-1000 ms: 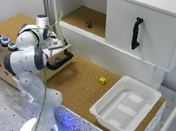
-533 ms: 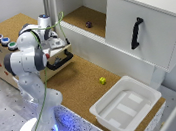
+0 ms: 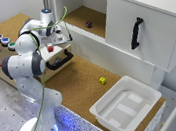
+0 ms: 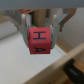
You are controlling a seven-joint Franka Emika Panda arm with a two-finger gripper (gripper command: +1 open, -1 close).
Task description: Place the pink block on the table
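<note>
The pink block (image 3: 50, 48) is a small reddish cube held above the white top of a wooden box (image 3: 2, 61) at the exterior view's left. My gripper (image 3: 52, 44) hangs straight down over it from the white arm. In the wrist view the pink block (image 4: 39, 41), with dark letters on its faces, fills the space between the fingers (image 4: 24, 27). The gripper (image 4: 41, 31) is shut on it, and the block is lifted off the white surface. The cork table (image 3: 79, 81) lies lower, beside the box.
A yellow-green block (image 3: 102, 80) lies on the cork near a white tray (image 3: 100, 109). A dark block (image 3: 88, 24) sits in the open shelf behind. The box has a black handle (image 3: 62, 59) and coloured buttons (image 3: 3, 41). A white cabinet door (image 3: 150, 34) stands at the exterior view's right.
</note>
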